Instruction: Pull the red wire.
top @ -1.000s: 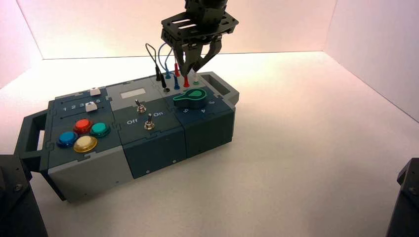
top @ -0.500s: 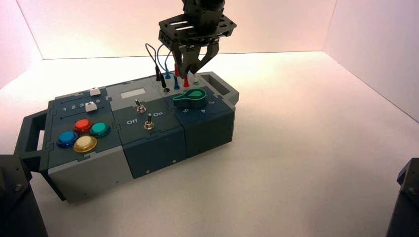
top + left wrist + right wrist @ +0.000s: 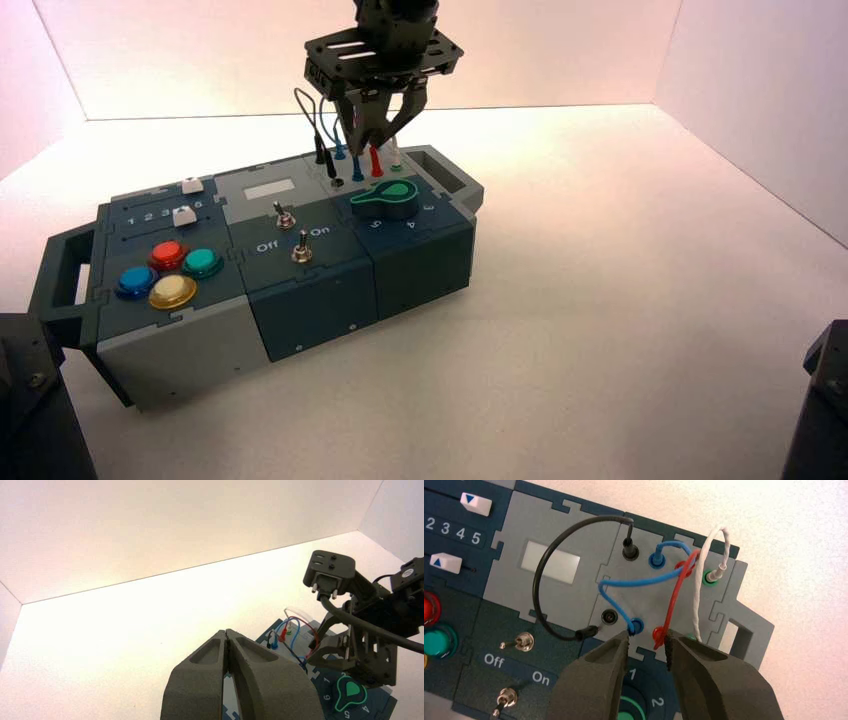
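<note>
The red wire [image 3: 674,597] arches between two red plugs at the back right of the box [image 3: 300,300], and its near plug [image 3: 658,632] stands in its socket. My right gripper [image 3: 645,645] hangs open over that corner, pointing down. The near red plug lies just inside one fingertip [image 3: 670,647], and the other fingertip [image 3: 620,645] is beside a blue plug [image 3: 636,625]. In the high view the right gripper [image 3: 375,135] is just above the red plug [image 3: 376,160]. My left gripper [image 3: 227,631] is parked at the front left, shut and empty.
A blue wire [image 3: 639,582], a white wire [image 3: 699,595] and a black wire [image 3: 541,580] crowd the same panel. One black plug [image 3: 586,632] leans partly out of its socket. A green knob [image 3: 385,200] sits just in front, with toggle switches [image 3: 524,641] beside it.
The right gripper has shifted left over the wire panel, and its jaws have narrowed somewhat around the near red plug. The left arm has not moved.
</note>
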`<state>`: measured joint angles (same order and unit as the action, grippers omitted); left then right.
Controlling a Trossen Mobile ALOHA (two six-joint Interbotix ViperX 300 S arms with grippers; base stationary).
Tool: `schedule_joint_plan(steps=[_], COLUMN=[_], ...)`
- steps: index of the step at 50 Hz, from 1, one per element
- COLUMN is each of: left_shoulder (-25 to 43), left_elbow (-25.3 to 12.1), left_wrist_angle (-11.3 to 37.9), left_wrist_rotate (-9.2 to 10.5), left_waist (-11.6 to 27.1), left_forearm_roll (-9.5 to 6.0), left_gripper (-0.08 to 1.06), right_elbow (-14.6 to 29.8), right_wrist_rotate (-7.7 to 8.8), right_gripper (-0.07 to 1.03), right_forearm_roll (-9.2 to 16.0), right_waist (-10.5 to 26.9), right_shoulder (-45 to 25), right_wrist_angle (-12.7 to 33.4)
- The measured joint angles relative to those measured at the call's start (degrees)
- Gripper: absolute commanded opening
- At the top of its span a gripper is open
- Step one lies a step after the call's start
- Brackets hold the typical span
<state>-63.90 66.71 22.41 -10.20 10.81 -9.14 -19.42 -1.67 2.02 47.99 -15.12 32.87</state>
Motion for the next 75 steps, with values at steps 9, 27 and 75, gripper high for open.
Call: schedule_joint_plan(steps=[9,27,75], left_shoulder=[-0.18,-0.97,-1.85], left_elbow=[0.00,0.00,0.00], left_wrist_angle=[0.00,0.00,0.00], left_wrist_rotate=[-0.09,0.00,0.00], left_waist=[0.09,0.09,0.00], left_forearm_roll=[0.00,0.00,0.00], left_gripper=[-0.03,-0.03,-0.03], right_elbow=[0.18,0.00,0.18], right_wrist_rotate=[0.00,0.00,-0.97], right_gripper=[0.38,0.30,0.03], right_forearm_roll=[0.09,-0.09,-4.83], right_waist=[0.00,-0.18,-1.32], right_shoulder=[-0.26,-0.70,-1.14], right_wrist_angle=[0.00,-0.26,2.29])
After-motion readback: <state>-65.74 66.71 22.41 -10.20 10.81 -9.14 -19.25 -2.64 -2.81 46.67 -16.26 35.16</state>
